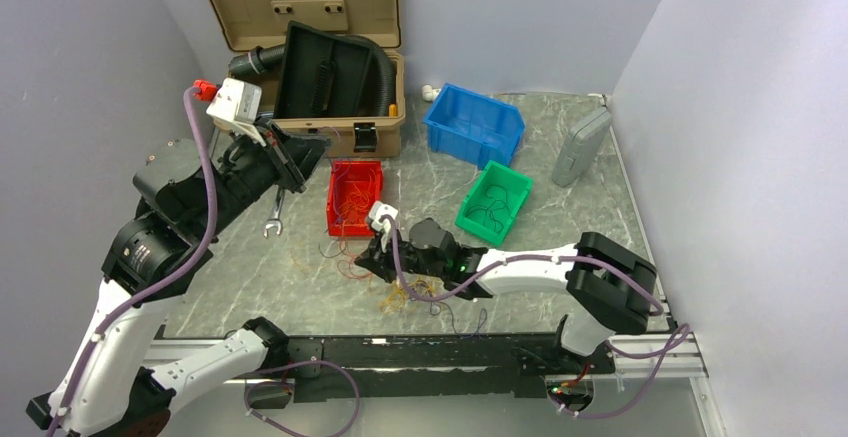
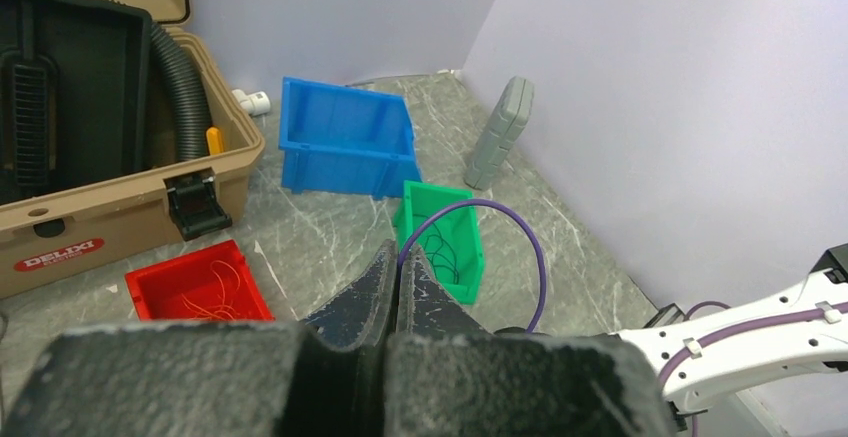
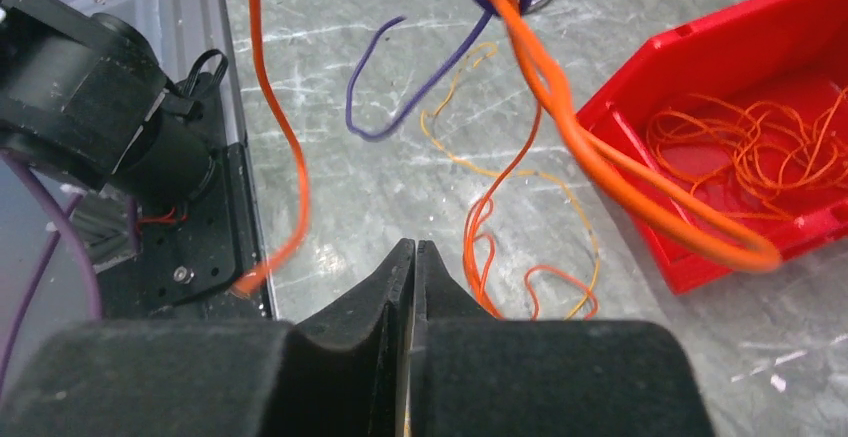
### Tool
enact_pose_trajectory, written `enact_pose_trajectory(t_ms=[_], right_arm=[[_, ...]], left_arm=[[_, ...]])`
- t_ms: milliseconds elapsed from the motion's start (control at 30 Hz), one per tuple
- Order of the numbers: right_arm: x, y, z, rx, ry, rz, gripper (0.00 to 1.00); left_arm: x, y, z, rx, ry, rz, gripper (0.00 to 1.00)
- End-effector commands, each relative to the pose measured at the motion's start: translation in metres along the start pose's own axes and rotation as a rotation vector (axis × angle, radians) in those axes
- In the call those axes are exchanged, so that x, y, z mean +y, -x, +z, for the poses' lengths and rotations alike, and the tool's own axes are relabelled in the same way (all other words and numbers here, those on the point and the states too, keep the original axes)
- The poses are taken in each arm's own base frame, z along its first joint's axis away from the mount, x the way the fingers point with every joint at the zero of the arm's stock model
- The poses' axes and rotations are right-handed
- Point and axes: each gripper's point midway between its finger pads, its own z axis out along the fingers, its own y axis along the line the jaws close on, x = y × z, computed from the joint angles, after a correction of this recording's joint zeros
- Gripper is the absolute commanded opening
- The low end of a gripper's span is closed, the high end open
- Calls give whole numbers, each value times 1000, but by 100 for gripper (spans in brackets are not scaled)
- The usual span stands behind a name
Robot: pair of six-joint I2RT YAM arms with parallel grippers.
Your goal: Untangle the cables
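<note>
The right gripper [image 3: 412,252] sits low over the table just below the middle of the overhead frame, reaching in from the right. Its two black fingers are pressed together with no gap showing. Whether a thin strand is pinched between them is hard to say from the wrist view, since the tips hide the seam.

The cables [image 1: 392,295] lie in a loose orange and yellow tangle on the marble table directly under and around that gripper. In the wrist view several orange strands and a purple one loop close to the lens. More orange wire rests inside the red bin [image 1: 332,202] just above the tangle, and dark wire lies in the green bin [image 1: 470,219] to its right.

The left gripper [image 2: 395,257] is raised at the left of the overhead frame near the tan toolbox [image 1: 300,17], its fingers closed on a purple cable.
</note>
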Motion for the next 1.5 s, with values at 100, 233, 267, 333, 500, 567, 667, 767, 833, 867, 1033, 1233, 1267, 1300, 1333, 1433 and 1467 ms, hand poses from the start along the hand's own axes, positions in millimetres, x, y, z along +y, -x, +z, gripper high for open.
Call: enact_pose_trajectory(t_ms=[100, 233, 267, 333, 500, 567, 667, 767, 833, 867, 1033, 1233, 1267, 1300, 1333, 1433, 1467], right_arm=[[-2, 11, -31, -83, -49, 33, 0], [-6, 7, -52, -108, -91, 63, 0], [-6, 8, -56, -118, -91, 66, 0], [-4, 11, -63, -138, -86, 69, 10], [2, 29, -67, -173, -64, 60, 58], [5, 39, -63, -185, -54, 54, 66], [2, 59, -57, -219, -70, 45, 89], [-6, 75, -51, -242, -115, 15, 100], [-14, 83, -47, -243, -158, -16, 100], [-17, 88, -46, -246, -175, -32, 100], [-22, 112, -45, -263, -195, -133, 94], [-25, 114, -36, -177, -158, -265, 83], [-26, 113, -33, -148, -156, -287, 82], [-28, 111, -30, -128, -160, -300, 82], [-29, 111, -29, -117, -165, -314, 82], [-33, 112, -26, -102, -176, -343, 82], [-34, 111, -25, -96, -176, -350, 79]], left_arm=[[6, 23, -14, -67, 49, 44, 0], [10, 22, -15, -68, 67, 49, 0], [10, 22, -15, -71, 67, 48, 0], [8, 21, -15, -71, 56, 44, 0], [4, 20, -12, -63, 35, 38, 0], [4, 20, -13, -65, 35, 36, 0], [4, 20, -14, -66, 34, 33, 0], [2, 21, -15, -67, 26, 32, 0], [1, 20, -15, -62, 21, 30, 0], [0, 20, -15, -61, 16, 29, 0], [-4, 20, -13, -57, -3, 26, 0], [-9, 18, -9, -32, -31, 33, 0], [-10, 18, -9, -29, -38, 33, 0], [-11, 18, -9, -28, -43, 33, 0], [-12, 17, -8, -25, -47, 33, 0], [-12, 18, -8, -25, -47, 32, 0], [-13, 18, -8, -26, -50, 31, 0]])
